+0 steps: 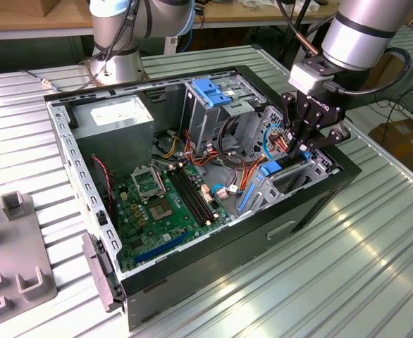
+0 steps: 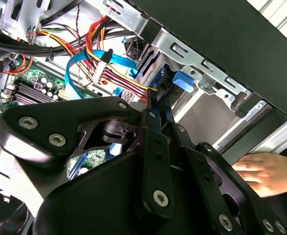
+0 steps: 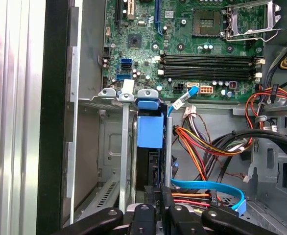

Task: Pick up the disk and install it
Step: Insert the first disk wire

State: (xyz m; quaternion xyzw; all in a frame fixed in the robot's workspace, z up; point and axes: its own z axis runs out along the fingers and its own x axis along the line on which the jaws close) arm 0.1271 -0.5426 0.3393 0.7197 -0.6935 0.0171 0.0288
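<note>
The disk (image 1: 271,169) stands on edge in a metal bay at the case's front corner, toward the exterior view's right. Its bright-blue side rail (image 3: 149,129) and dark body show in both wrist views, with the rail's end tab (image 2: 182,81) at the bay's rim. My gripper (image 1: 299,151) hangs straight over that bay. Its black fingers (image 2: 153,117) are drawn close together, and the gripper (image 3: 158,196) sits right at the disk's upper edge. The tips are most likely gripping it.
The open computer case (image 1: 312,204) lies on a ribbed metal table. Inside are the motherboard (image 1: 161,204), a grey power supply (image 1: 115,120), a blue-topped drive cage (image 1: 213,95) and coloured cables (image 3: 207,152) beside the bay. A person's hand (image 2: 258,171) rests just outside the case wall.
</note>
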